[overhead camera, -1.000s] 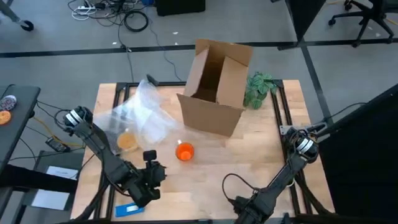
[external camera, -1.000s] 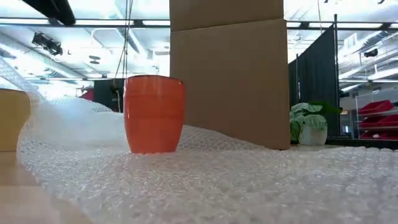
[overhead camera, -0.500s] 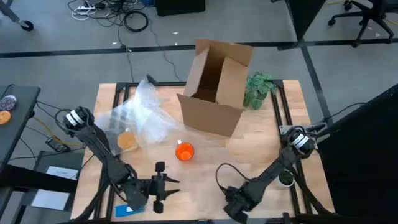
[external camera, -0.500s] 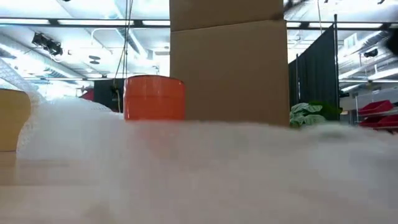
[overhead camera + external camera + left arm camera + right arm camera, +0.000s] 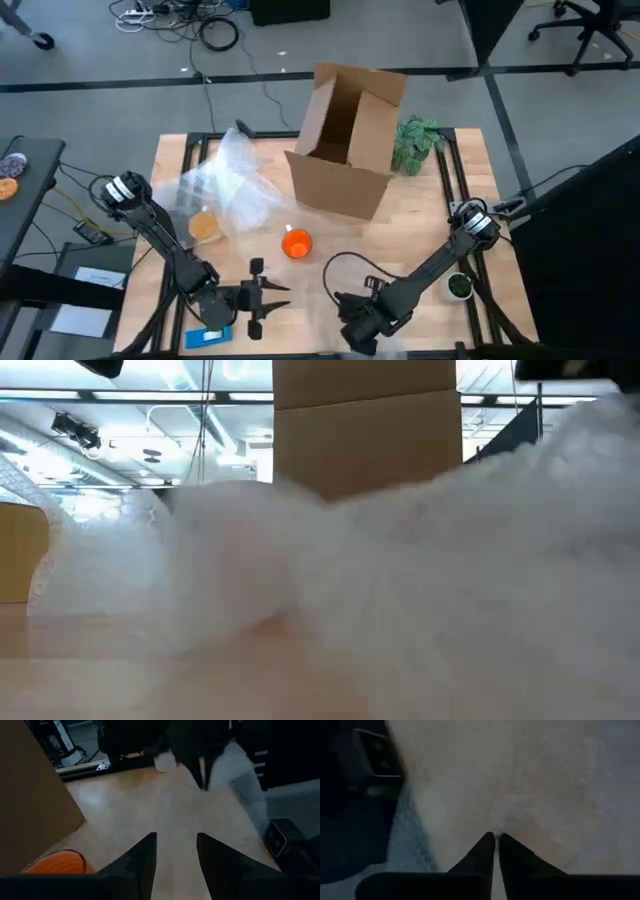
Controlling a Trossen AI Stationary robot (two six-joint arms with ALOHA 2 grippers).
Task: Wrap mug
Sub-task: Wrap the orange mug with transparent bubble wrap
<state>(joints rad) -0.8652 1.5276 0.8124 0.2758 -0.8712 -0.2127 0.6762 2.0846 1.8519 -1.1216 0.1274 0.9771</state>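
The small orange mug stands upright on its base in the middle of the table; its rim also shows in the left wrist view. My left gripper lies low near the table's front edge, open, pointing toward the right edge, with nothing between its fingers. My right gripper, to its right at the front edge, is shut on a sheet of clear bubble wrap. In the low view the raised sheet hides the mug. My right gripper pinches the bubble wrap between its two fingertips at a bunched spot; edge or fold, I cannot tell. The sheet is lifted off the table there and rises in front of the low camera.
An open cardboard box stands at the far middle, with a small plant to its right. Crumpled clear plastic and a tan cup lie at the left. A dark green round object sits at the right, a blue item front left.
My right gripper has gone along the front edge toward the table's left, drawing the bubble wrap's near part up off the table, so that it now covers the mug in the low view. My left gripper has turned from pointing far to pointing right and shifted nearer the front edge.
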